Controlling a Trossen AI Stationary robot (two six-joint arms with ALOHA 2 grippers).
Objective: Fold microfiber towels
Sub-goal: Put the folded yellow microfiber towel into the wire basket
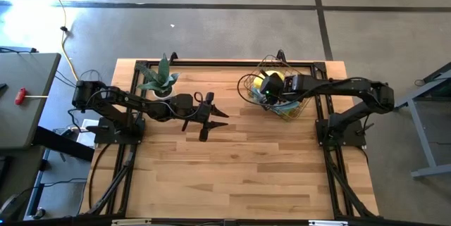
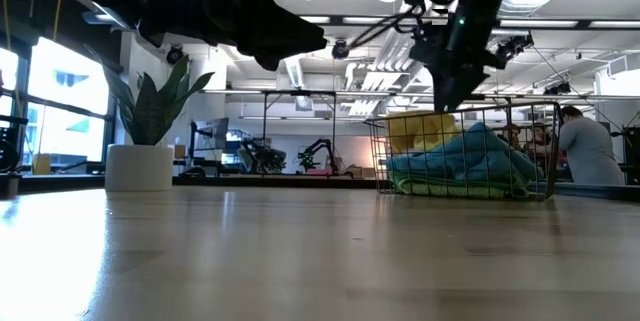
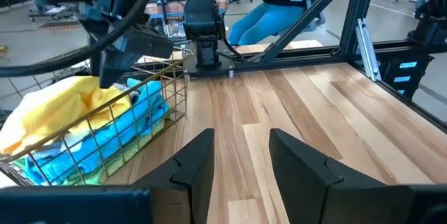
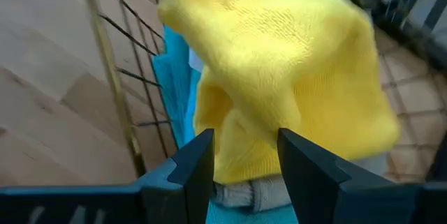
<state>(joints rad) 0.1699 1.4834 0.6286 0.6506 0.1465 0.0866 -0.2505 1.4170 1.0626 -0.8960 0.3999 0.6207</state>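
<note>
A wire basket point(image 1: 248, 85) stands at the table's far right, heaped with microfiber towels. A yellow towel point(image 4: 279, 56) lies on top, over light blue ones point(image 3: 133, 119) and a green one point(image 2: 450, 191). My right gripper point(image 4: 241, 140) is open over the basket, slanting down, with its fingertips at the yellow towel's top. My left gripper point(image 3: 241, 161) is open above the bare table, left of the basket and nearly level, with nothing between its fingers. It points toward the basket point(image 3: 174, 91). My right gripper comes at the yellow towel's top point(image 4: 244, 123) from above, slanting down, one open finger on either side of a bulge in the cloth. Whether the fingertips touch the cloth I cannot tell. The towel lies on the heap in the basket.
A potted plant point(image 1: 161, 82) stands at the far left of the table, close behind my left arm. Bare wood point(image 1: 239, 170) stretches from the table's middle to its near edge. People sit beyond the table in the room point(image 2: 585, 146).
</note>
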